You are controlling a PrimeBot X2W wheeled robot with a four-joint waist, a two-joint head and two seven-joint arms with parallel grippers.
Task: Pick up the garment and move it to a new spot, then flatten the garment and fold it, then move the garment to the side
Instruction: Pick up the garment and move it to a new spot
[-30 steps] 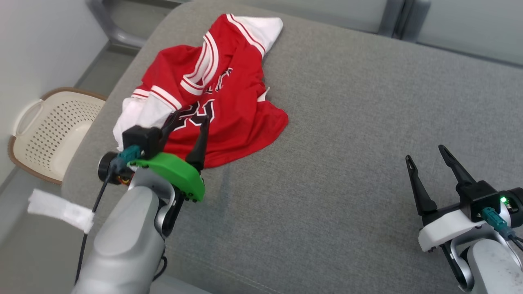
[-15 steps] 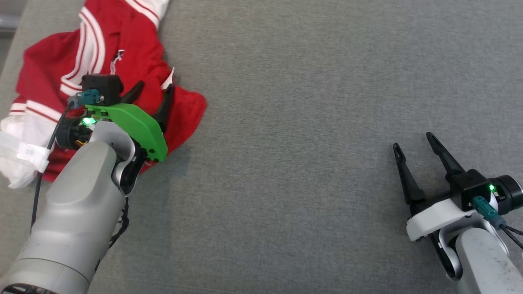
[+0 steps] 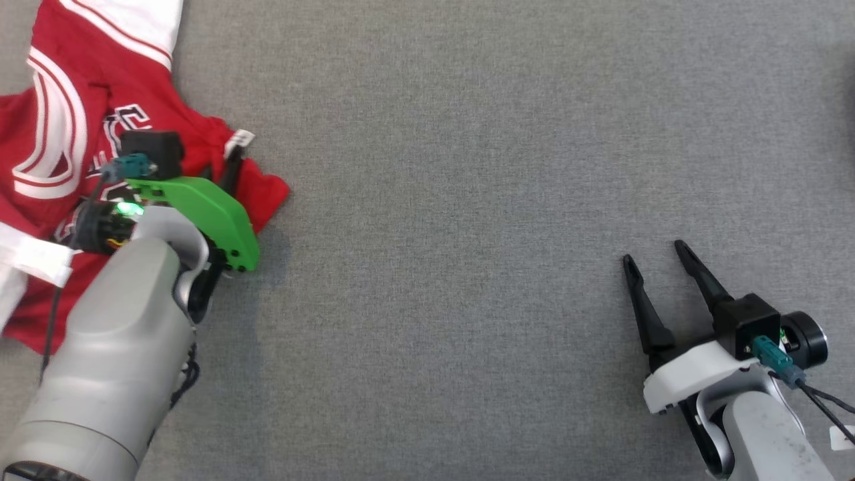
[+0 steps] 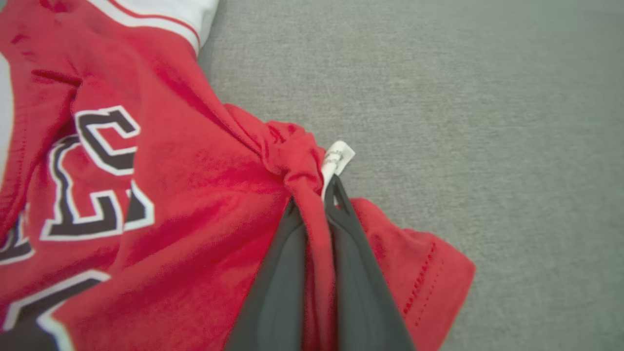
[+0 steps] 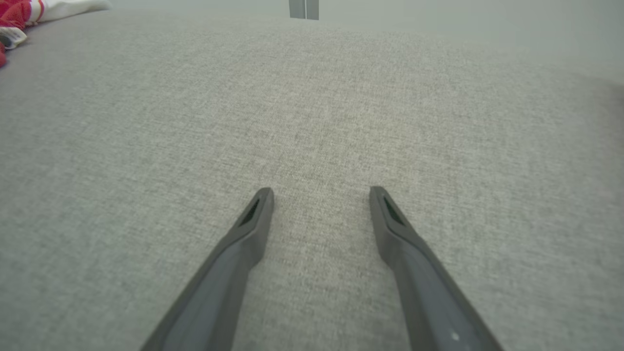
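Observation:
The garment (image 3: 60, 107) is a red jersey with white trim and black lettering, crumpled at the left of the grey cushion. My left gripper (image 3: 224, 164) sits over its right edge. In the left wrist view the left gripper (image 4: 314, 192) is shut on a bunched ridge of the red garment (image 4: 195, 195), beside a small white label (image 4: 336, 158). My right gripper (image 3: 651, 257) stands open over bare cushion at the lower right, far from the garment. Its open fingers (image 5: 256, 214) hold nothing, and a bit of the garment (image 5: 14, 12) shows at the far top left.
The grey fabric cushion (image 3: 467, 167) spreads wide to the right of the garment. A white tag (image 3: 40, 260) hangs from my left arm's cable. A pale wall with a grey upright post (image 5: 303, 9) stands beyond the cushion's far edge.
My left gripper has gone from open to shut, pinching a fold of the garment. The head camera has swung right and down, so the jersey sits further left in view.

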